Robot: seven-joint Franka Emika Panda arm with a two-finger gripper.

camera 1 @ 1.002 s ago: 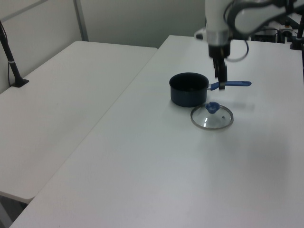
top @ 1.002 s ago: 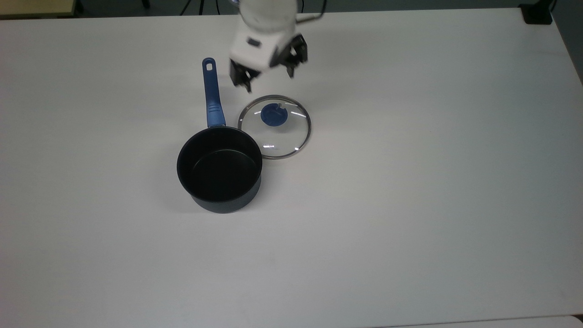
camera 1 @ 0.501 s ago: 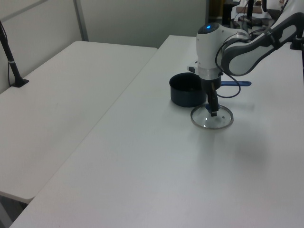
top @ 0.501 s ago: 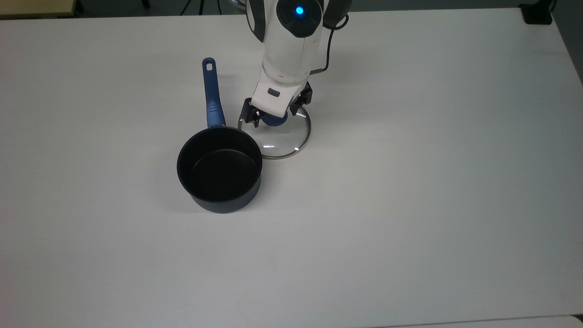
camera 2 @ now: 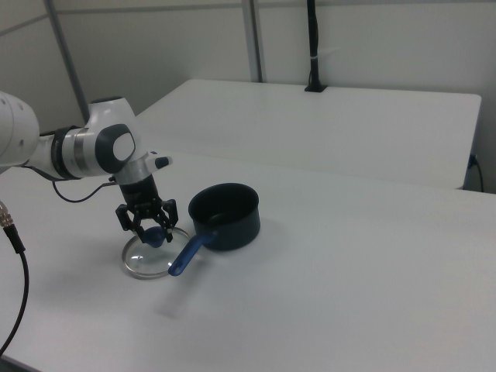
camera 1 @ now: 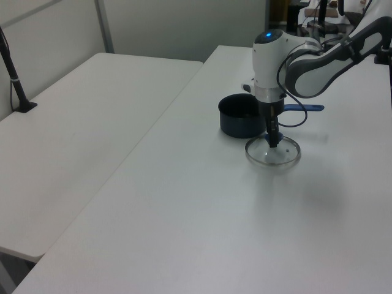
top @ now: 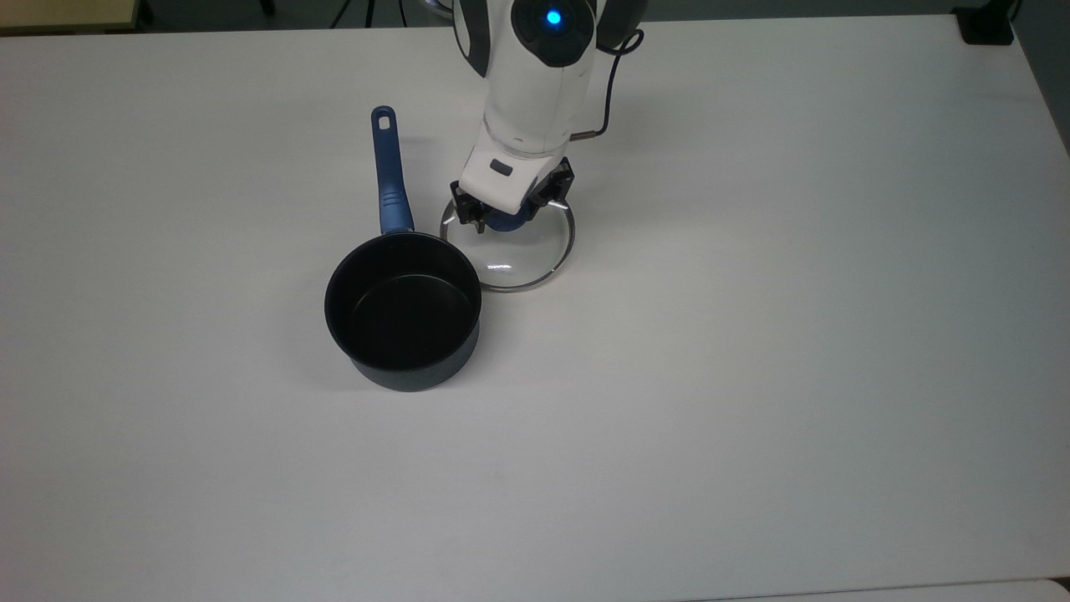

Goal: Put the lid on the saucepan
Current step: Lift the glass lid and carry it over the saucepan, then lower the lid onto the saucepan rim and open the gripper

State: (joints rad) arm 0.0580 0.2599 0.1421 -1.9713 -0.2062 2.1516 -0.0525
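My fingers (top: 506, 216): down on the lid's blue knob (top: 504, 222), one on each side of it and spread; whether they are pressing it yet I cannot tell.
Lid (top: 517, 256): lying on the worktop (top: 752, 334), just beside the saucepan on the top view's right, its metal rim close to the pan's wall; in the right view it (camera 2: 143, 262) sits on the right view's left of the pan.
Saucepan (top: 403, 311): upright and uncovered, black inside showing, towards the middle of the worktop and well in from its edges.
Handle (top: 387, 171): long, blue, pointing toward the worktop's far edge in the top view, passing beside the lid.
My arm (camera 1: 288, 58): reaches in from the far edge, wrist pointing straight down.
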